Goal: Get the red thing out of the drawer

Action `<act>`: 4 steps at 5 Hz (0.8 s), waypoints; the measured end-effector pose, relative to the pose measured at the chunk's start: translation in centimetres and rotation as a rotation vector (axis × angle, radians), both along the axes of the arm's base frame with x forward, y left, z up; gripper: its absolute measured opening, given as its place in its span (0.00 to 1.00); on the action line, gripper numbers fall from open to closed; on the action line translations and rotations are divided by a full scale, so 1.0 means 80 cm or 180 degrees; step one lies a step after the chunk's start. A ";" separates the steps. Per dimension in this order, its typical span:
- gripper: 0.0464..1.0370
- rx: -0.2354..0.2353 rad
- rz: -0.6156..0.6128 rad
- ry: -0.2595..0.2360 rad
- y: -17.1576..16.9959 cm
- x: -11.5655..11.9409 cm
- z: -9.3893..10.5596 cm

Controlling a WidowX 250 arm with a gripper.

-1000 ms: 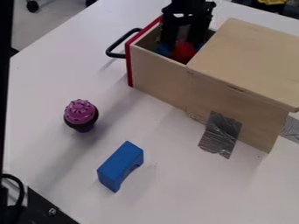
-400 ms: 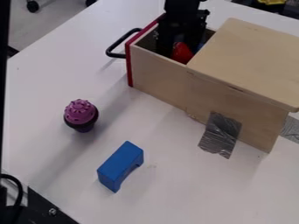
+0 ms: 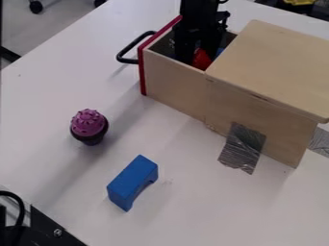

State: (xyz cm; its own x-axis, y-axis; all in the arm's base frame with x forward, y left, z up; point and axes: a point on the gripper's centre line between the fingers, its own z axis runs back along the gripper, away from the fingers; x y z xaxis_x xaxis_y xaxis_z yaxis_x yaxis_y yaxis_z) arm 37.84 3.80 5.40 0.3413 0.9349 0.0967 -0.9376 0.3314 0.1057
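Arm (image 3: 199, 17) shifted — red thing (image 3: 202, 59) in drawer (image 3: 170, 84).

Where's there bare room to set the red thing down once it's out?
Bare tabletop lies between the blue block and the silver tape; another patch lies between the purple toy and the drawer. It's crowded inside the drawer, where the pincer is down at the red thing, something blue close by.

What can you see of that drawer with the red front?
The drawer looks like pale, bare wood, with a red front and a black, bowed handle. It stands open, sticking out of a matching box. The gripper is down inside it, right by a red thing; something blue peeks out deeper in. Whether the gripper touches its walls, I can't tell.
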 end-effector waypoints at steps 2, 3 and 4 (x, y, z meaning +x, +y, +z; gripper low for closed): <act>0.68 0.0067 -0.0113 0.0106 -0.003 -0.005 0.004; 0.68 0.0107 -0.0401 0.0053 -0.008 0.000 0.026; 0.68 0.0123 -0.0669 -0.0170 -0.017 0.002 0.064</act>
State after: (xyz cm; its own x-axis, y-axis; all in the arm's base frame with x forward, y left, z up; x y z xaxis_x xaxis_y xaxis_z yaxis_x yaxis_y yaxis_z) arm 38.03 2.41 10.51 0.5217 0.8391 0.1543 -0.8529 0.5167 0.0741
